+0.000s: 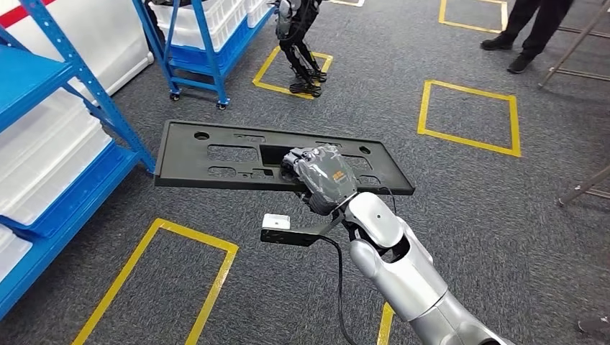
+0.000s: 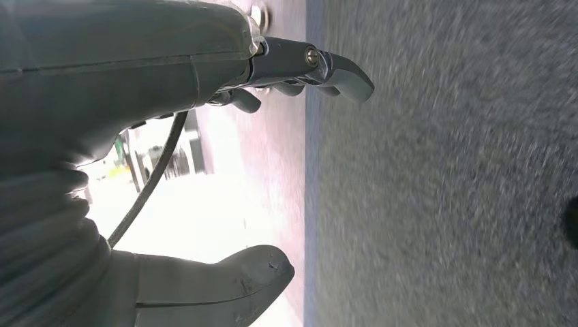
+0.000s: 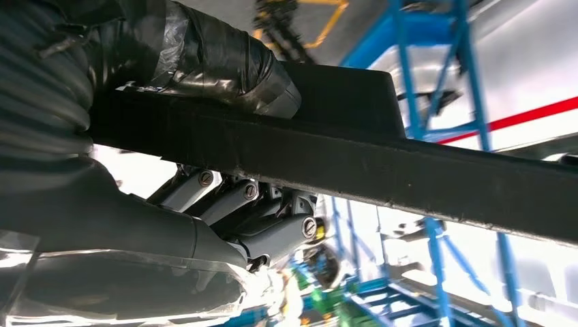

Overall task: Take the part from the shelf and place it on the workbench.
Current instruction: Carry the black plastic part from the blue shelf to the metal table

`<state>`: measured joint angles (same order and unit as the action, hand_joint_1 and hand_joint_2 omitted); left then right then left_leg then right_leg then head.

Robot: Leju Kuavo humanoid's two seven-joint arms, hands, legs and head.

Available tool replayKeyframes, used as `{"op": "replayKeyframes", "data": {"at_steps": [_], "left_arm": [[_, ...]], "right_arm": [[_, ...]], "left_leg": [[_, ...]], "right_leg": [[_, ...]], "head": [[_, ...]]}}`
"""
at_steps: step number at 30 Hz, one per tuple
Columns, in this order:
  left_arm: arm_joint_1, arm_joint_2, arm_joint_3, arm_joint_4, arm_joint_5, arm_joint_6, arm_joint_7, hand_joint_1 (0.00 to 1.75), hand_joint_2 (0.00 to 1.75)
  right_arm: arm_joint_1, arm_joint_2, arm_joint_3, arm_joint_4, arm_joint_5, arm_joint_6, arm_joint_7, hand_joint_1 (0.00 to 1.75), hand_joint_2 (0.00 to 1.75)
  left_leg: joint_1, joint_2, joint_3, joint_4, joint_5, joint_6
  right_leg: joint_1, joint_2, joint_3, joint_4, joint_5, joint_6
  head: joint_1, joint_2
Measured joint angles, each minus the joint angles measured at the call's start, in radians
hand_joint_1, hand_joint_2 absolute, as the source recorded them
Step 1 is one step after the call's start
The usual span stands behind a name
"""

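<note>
Carpeted grey floor [image 1: 503, 215] fills the head view, marked with yellow taped squares [image 1: 470, 115]. The right robot hand [image 1: 320, 176] holds a long, flat black part [image 1: 216, 154] out in front of the body, above the floor. The part is a thin panel with several cut-outs and round holes, lying roughly level, its long side running left to right. The hand grips it near the middle of its near edge, thumb underneath. In the right wrist view the taped thumb [image 3: 225, 65] presses on one face of the part [image 3: 409, 170] while the lighter fingers [image 3: 259, 225] curl against the other face.

The left robot hand [image 2: 204, 88] holds nothing; its fingers [image 2: 341, 68] and thumb [image 2: 225, 279] are spread apart over blurred carpet.

Blue metal shelving [image 1: 43, 79] stands at the far left, carrying white bins [image 1: 43, 165]; the left end of the part is near one of its blue posts, though whether they touch cannot be told. A second blue wheeled rack [image 1: 194, 43] with white crates stands farther back. Beyond it, the legs of another robot [image 1: 302, 50] stand on a yellow square. At the upper right, a person's dark trouser legs and shoes [image 1: 521, 36] are visible, well apart from the part
</note>
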<state>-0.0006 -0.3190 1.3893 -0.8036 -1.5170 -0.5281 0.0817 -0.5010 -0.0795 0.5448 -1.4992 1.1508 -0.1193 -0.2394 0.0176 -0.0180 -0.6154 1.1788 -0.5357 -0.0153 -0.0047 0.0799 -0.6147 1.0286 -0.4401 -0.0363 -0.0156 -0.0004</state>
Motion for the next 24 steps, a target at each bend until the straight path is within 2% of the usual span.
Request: {"op": "replayKeyframes", "data": {"at_steps": [1,3,4,5,6,7,9,10,11,12,13,14,15,17,18,19,21,22,24], "left_arm": [[0.001,-0.002,-0.005,-0.002,-0.007,0.002,-0.006,0.00,1.75],[0.002,-0.009,-0.016,-0.004,-0.019,0.010,-0.017,0.00,1.75],[0.003,-0.012,-0.023,-0.004,-0.022,0.015,-0.020,0.00,1.75],[0.004,-0.015,-0.031,-0.004,-0.024,0.021,-0.021,0.00,1.75],[0.006,-0.018,-0.039,-0.004,-0.025,0.026,-0.021,0.00,1.75],[0.007,-0.021,-0.048,-0.004,-0.023,0.029,-0.019,0.00,1.75],[0.012,-0.025,-0.060,-0.004,-0.008,0.034,-0.011,0.00,1.75],[0.015,-0.026,-0.064,-0.005,0.005,0.036,-0.004,0.00,1.75],[0.017,-0.027,-0.066,-0.007,0.021,0.036,0.005,0.00,1.75],[0.018,-0.027,-0.066,-0.010,0.034,0.034,0.013,0.00,1.75],[0.018,-0.027,-0.066,-0.014,0.043,0.031,0.021,0.00,1.75],[0.018,-0.027,-0.066,-0.019,0.047,0.025,0.028,0.00,1.75],[0.018,-0.027,-0.067,-0.024,0.048,0.019,0.034,0.00,1.75],[0.019,-0.028,-0.068,-0.032,0.036,0.009,0.043,0.00,1.75],[0.020,-0.029,-0.069,-0.035,0.026,0.008,0.045,0.00,1.75],[0.021,-0.029,-0.070,-0.038,0.014,0.007,0.045,0.00,1.75],[0.023,-0.030,-0.077,-0.042,-0.005,0.008,0.040,0.00,1.75],[0.024,-0.030,-0.081,-0.044,-0.011,0.008,0.037,0.00,1.75],[0.028,-0.031,-0.087,-0.046,-0.020,0.008,0.028,0.00,1.75]], "right_arm": [[0.003,-0.007,-0.004,-0.007,-0.002,-0.001,0.000,1.68,1.75],[0.014,-0.028,-0.018,-0.027,-0.008,-0.002,-0.003,1.68,1.75],[0.022,-0.042,-0.028,-0.037,-0.012,-0.002,-0.005,1.68,1.75],[0.030,-0.055,-0.037,-0.047,-0.015,-0.002,-0.008,1.68,1.75],[0.038,-0.068,-0.046,-0.055,-0.018,0.000,-0.012,1.68,1.75],[0.043,-0.079,-0.054,-0.061,-0.019,0.002,-0.016,1.68,1.75],[0.046,-0.090,-0.062,-0.070,-0.020,0.011,-0.024,1.68,1.75],[0.045,-0.090,-0.064,-0.073,-0.018,0.019,-0.026,1.68,1.75],[0.045,-0.087,-0.064,-0.074,-0.015,0.027,-0.027,1.68,1.75],[0.045,-0.081,-0.063,-0.074,-0.011,0.036,-0.026,1.68,1.75],[0.043,-0.072,-0.062,-0.073,-0.004,0.043,-0.022,1.68,1.75],[0.040,-0.063,-0.061,-0.072,0.001,0.047,-0.016,1.68,1.75],[0.036,-0.054,-0.059,-0.071,0.006,0.049,-0.010,1.68,1.75],[0.023,-0.039,-0.053,-0.071,0.013,0.047,0.001,1.68,1.75],[0.020,-0.034,-0.050,-0.071,0.016,0.045,0.006,1.68,1.75],[0.019,-0.031,-0.047,-0.072,0.019,0.043,0.010,1.68,1.75],[0.027,-0.029,-0.045,-0.076,0.022,0.040,0.016,1.68,1.75],[0.030,-0.029,-0.045,-0.079,0.023,0.039,0.018,1.68,1.75],[0.032,-0.027,-0.045,-0.083,0.024,0.036,0.021,1.68,1.75]], "left_leg": [[0.002,-0.025,0.028,-0.067,0.028,0.002],[0.004,-0.060,0.057,-0.136,0.046,0.007],[0.001,-0.060,0.059,-0.141,0.043,0.010],[0.001,-0.050,0.060,-0.144,0.046,0.015],[0.002,-0.038,0.060,-0.148,0.051,0.022],[0.002,-0.025,0.061,-0.154,0.055,0.030],[0.000,0.004,0.061,-0.161,0.061,0.042],[-0.003,0.019,0.060,-0.162,0.061,0.044],[-0.005,0.034,0.059,-0.162,0.061,0.045],[-0.006,0.049,0.058,-0.161,0.061,0.045],[-0.007,0.063,0.058,-0.161,0.060,0.045],[-0.007,0.075,0.058,-0.161,0.059,0.044],[-0.008,0.087,0.059,-0.161,0.058,0.042],[-0.012,0.105,0.062,-0.160,0.054,0.035],[-0.014,0.113,0.063,-0.159,0.051,0.030],[-0.016,0.122,0.064,-0.159,0.050,0.025],[-0.015,0.137,0.068,-0.159,0.043,0.014],[-0.013,0.126,0.065,-0.147,0.032,0.009],[-0.008,0.076,0.033,-0.069,-0.018,0.002]], "right_leg": [[0.000,0.014,-0.003,0.005,-0.001,0.004],[0.000,0.035,-0.012,0.011,0.001,0.016],[-0.001,0.045,-0.017,0.011,0.004,0.024],[-0.003,0.055,-0.020,0.009,0.008,0.031],[-0.004,0.047,-0.024,0.011,0.007,0.037],[-0.003,0.023,-0.032,0.026,-0.003,0.042],[-0.001,-0.043,-0.074,0.112,-0.056,0.049],[-0.002,-0.063,-0.104,0.176,-0.089,0.053],[-0.004,-0.070,-0.130,0.234,-0.112,0.056],[-0.006,-0.074,-0.145,0.268,-0.119,0.058],[-0.008,-0.076,-0.141,0.266,-0.109,0.058],[-0.009,-0.081,-0.118,0.229,-0.084,0.057],[-0.008,-0.093,-0.082,0.167,-0.052,0.055],[0.002,-0.132,-0.015,0.047,-0.019,0.046],[0.008,-0.145,0.001,0.015,-0.016,0.040],[0.013,-0.148,0.005,0.002,-0.020,0.035],[0.013,-0.128,0.005,-0.006,-0.016,0.022],[0.010,-0.116,0.008,-0.011,-0.013,0.015],[0.004,-0.094,0.012,-0.018,-0.007,0.002]], "head": [[0.000,0.000],[0.000,0.000],[0.000,0.000],[0.000,0.000],[0.000,0.000],[0.000,0.000],[0.001,0.000],[0.001,0.000],[0.001,0.000],[0.001,0.000],[0.001,0.000],[0.001,0.000],[0.001,0.000],[0.001,0.000],[0.001,0.000],[0.001,0.000],[0.001,0.000],[0.001,0.000],[0.001,0.000]]}}
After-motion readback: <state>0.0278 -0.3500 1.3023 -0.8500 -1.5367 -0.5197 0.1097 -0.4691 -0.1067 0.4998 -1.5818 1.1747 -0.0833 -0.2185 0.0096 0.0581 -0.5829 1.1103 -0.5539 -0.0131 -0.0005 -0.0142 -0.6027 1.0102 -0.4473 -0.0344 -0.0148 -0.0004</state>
